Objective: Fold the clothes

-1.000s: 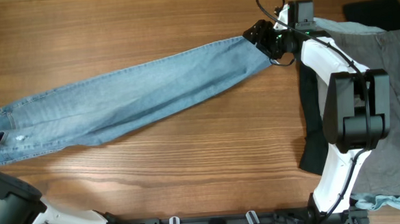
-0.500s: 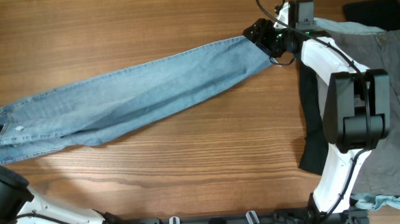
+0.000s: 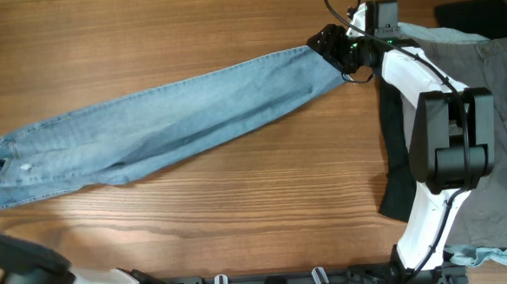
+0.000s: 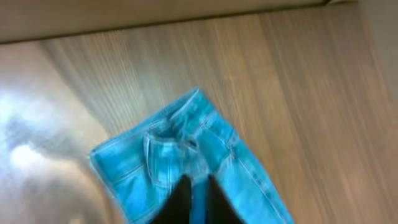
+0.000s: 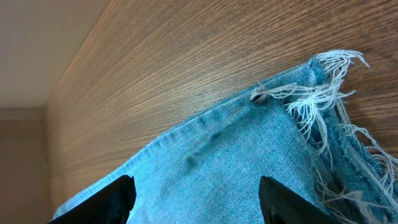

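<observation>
The jeans (image 3: 174, 111) are lying flat from 9 to 1 o'clock, likely soft, heavyish and draping; hem (image 5: 323, 87) and waistband (image 4: 166, 134) are offering firm holds. The right gripper (image 3: 330, 46) is straddling the hem, released; the left gripper (image 4: 198, 198) is clenched.

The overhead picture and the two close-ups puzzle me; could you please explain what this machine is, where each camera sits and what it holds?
It is two robot arms at a wooden table. One camera looks down from above; one rides on each wrist. Light-blue jeans lie stretched across the table; grey trousers and a black garment lie by the right arm. The right gripper sits open over the frayed hem, gripping nothing. The left gripper hangs above the waistband; it is shut.
</observation>
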